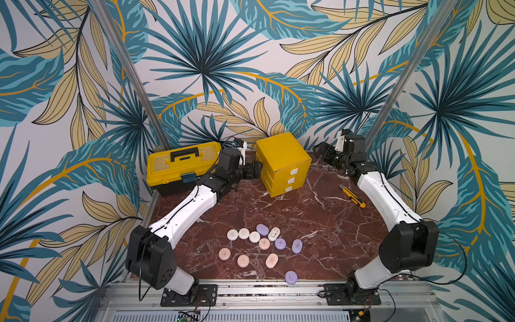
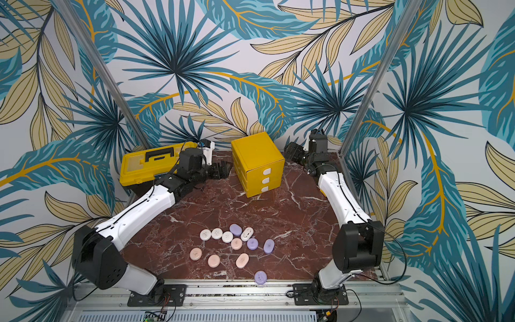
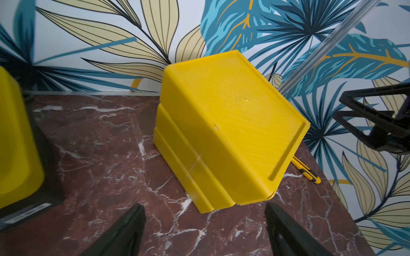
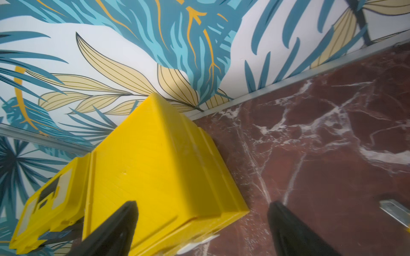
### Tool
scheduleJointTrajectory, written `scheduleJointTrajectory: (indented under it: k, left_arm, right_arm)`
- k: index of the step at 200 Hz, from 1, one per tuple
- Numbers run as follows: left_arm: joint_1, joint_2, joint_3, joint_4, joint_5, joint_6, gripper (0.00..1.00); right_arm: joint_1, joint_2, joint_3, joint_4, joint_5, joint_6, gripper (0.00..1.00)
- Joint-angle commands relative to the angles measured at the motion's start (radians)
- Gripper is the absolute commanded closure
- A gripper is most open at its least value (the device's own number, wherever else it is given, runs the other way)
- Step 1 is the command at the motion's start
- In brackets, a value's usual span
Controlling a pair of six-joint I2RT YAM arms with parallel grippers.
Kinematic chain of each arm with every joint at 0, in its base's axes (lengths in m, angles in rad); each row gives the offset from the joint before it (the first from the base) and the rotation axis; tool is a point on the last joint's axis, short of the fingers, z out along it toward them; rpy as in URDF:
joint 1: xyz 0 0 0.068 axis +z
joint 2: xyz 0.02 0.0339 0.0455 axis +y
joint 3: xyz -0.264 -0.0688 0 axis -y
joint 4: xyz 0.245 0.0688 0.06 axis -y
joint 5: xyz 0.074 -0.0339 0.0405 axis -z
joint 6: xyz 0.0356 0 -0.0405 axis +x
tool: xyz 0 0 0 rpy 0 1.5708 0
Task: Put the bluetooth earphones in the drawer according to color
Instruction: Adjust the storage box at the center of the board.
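Several bluetooth earphones, white, lilac and pale pink oval cases, lie loose on the marble near the table's front. One lilac case sits alone by the front edge. The drawer chest is a yellow cube at the back, with all three white-tabbed drawers pushed in. My left gripper stands open just left of the chest, holding nothing. My right gripper hovers open at the chest's right rear, also empty.
A yellow toolbox with a black handle stands at the back left, close behind my left arm. A yellow-black utility knife lies right of the chest beside my right arm. Patterned walls enclose the table's back and sides.
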Motion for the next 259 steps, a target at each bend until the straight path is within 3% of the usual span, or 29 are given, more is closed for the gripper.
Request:
scheduleJointTrajectory:
  k: [1,52,132,186,231,259]
  left_arm:
    - [-0.026,0.057,0.100,-0.042,0.063,-0.071,0.10]
    - [-0.044,0.201,0.215,-0.030,0.095,-0.119,0.08]
    - [-0.045,0.379,0.388,-0.087,0.109,-0.113,0.11]
    - [-0.049,0.388,0.392,-0.113,0.114,-0.115,0.25]
    - [-0.049,0.366,0.418,-0.175,0.086,-0.082,0.26]
    - [-0.055,0.340,0.402,-0.179,0.089,-0.090,0.26]
  right_arm:
    - [-0.004,0.089,0.083,-0.072,-0.094,0.055,0.06]
    - [-0.003,0.267,0.227,-0.096,-0.193,0.067,0.08]
    - [0.036,0.373,0.365,-0.169,-0.334,-0.009,0.11]
    - [0.097,0.420,0.473,-0.321,-0.336,-0.106,0.21]
    - [0.136,0.426,0.495,-0.380,-0.334,-0.138,0.35]
    - [0.175,0.439,0.528,-0.427,-0.357,-0.168,0.37]
